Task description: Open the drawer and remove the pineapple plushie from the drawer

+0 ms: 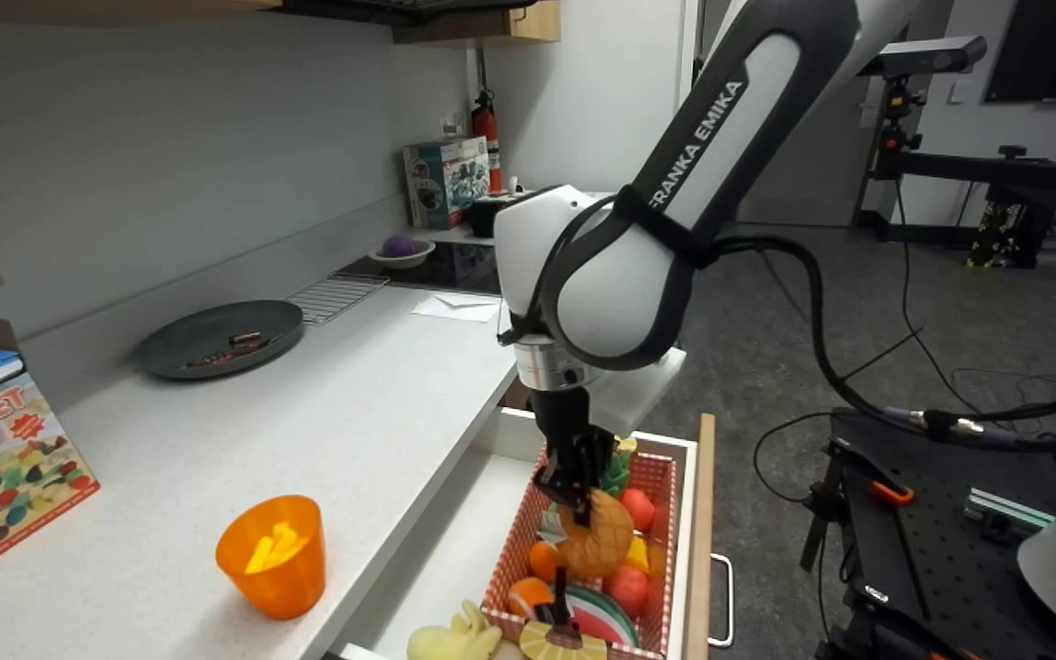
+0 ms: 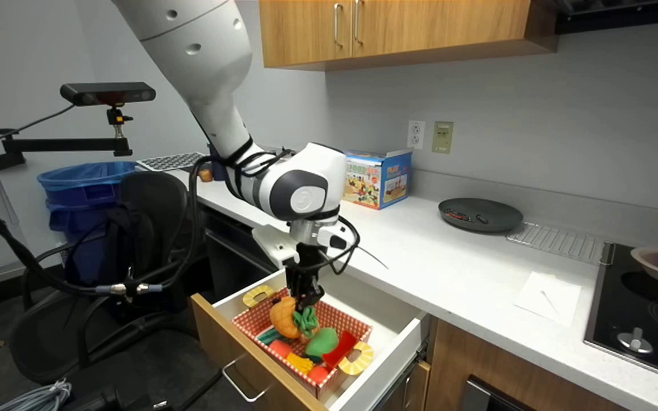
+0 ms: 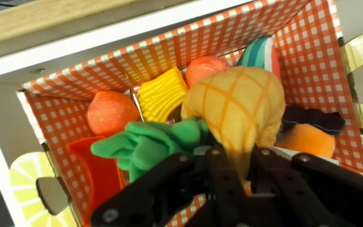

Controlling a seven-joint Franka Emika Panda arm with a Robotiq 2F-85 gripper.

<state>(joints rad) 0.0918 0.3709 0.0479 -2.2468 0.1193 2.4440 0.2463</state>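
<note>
Along the basket (image 3: 318, 67) runs the pineapple plushie (image 3: 238, 97) (tuft (image 3: 153, 146) toward stove (image 2: 640, 305)).

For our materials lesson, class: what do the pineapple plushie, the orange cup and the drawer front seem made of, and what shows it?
Pineapple plushie: soft, matte fabric, probably stuffed; it bunches in the pincer.
Orange cup: smooth plastic, probably; its wall looks translucent.
Drawer front: wood or wood-look laminate, low-sheen; its brown suggests it.
</note>
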